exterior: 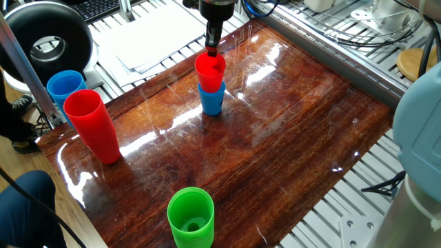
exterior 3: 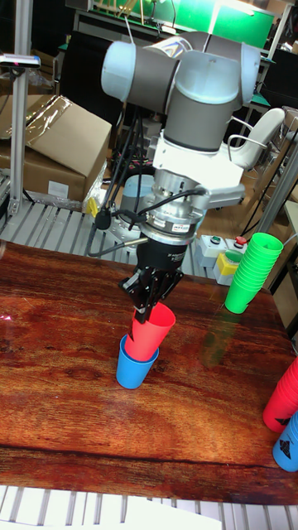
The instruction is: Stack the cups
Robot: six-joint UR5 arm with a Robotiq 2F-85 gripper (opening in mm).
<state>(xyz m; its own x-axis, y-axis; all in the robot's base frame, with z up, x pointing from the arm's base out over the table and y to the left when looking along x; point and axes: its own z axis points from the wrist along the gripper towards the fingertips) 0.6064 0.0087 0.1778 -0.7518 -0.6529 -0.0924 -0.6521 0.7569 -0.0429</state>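
Now I am nesting: jaws pinch the red cup's (exterior: pixel 209 71) rim, tilted, its base inside the blue cup (exterior: pixel 211 101) on the worktop (exterior: pixel 289 131). Next, I judge, straighten, press down, release.

The gripper (exterior: pixel 213 49) pinches the red cup's (exterior: pixel 209 72) twelve o'clock rim, its base inside the blue cup (exterior: pixel 211 102).

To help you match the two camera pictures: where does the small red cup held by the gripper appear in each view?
Fixed view: small red cup top centre, tipped into the blue cup.
Tall fixed view: red cup left of centre, mid-height.
Shared landmark: the green cup stack.
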